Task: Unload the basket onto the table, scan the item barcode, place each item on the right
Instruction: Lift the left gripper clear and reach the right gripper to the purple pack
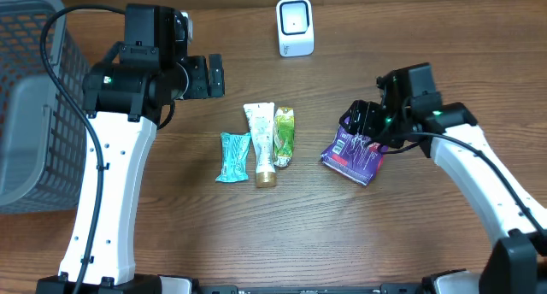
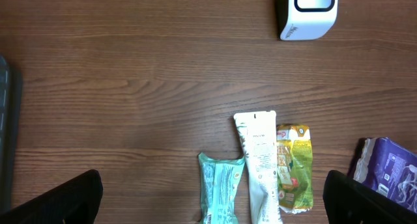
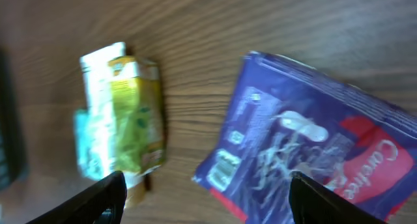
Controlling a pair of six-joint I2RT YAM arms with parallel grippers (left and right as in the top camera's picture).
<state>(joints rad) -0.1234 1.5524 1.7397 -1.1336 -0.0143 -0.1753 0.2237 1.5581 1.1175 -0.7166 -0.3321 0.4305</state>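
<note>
- Table (image 1: 410, 243): wood grain; clock bearings are taken from its middle in the overhead view.
- Purple packet (image 1: 357, 157): lies flat on the wood at 3 o'clock, skewed, with one corner toward 6 o'clock. It has a pale label patch near its 10 o'clock corner, too blurred to read.
- Right gripper (image 1: 362, 127): hangs over the packet's 12 o'clock edge. The pincer is spread. In the wrist view one finger is over the white tube's cap end and the other over the packet, with no pinch visible. Cannot tell whether it touches the packet.
- Left gripper (image 1: 211, 76): at 10 o'clock, pointing toward 3 o'clock. The pincer is spread wide with nothing between the fingers.
- Barcode scanner (image 1: 295, 26): white, upright at the 12 o'clock edge, well apart from the purple packet.
- Three items sit side by side at the centre. The teal packet (image 1: 232, 157) is on the 9 o'clock side and the white tube (image 1: 261, 144) is in the middle, cap end toward 6 o'clock. The green-yellow packet (image 1: 284, 136) is on the 3 o'clock side, near the purple packet but apart from it.
- Grey mesh basket (image 1: 38, 114): at the 9 o'clock edge, beside the left arm.
</note>
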